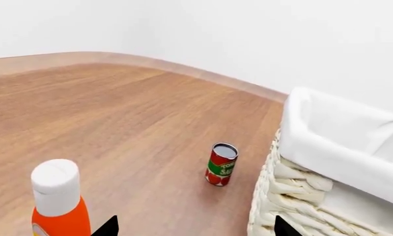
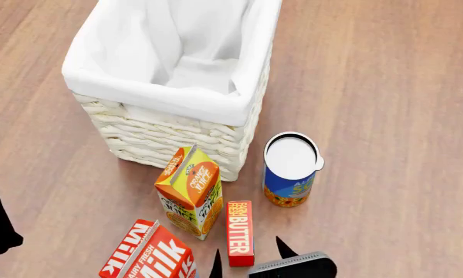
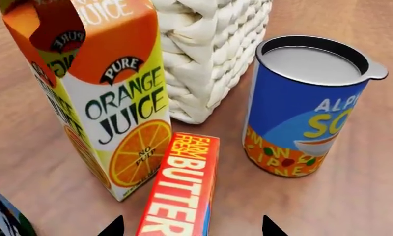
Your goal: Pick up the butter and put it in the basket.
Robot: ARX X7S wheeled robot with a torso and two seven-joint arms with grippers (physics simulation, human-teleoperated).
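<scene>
Wooden surface (image 2: 386, 87) is bounded by a white wall; the butter (image 2: 240, 233) lies flat between the spread jaws of the right gripper (image 2: 247, 258), near the basket (image 2: 239, 119); left jaws are also seen apart.

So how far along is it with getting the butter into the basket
Early stage. Done: the right gripper is lined up over the butter, its open fingertips on either side of the box in the right wrist view. In hand: nothing yet; the butter lies flat on the floor beside the juice carton. Left: close on it, lift, carry it over the basket, which looks empty as far as the head view shows, and release.
</scene>
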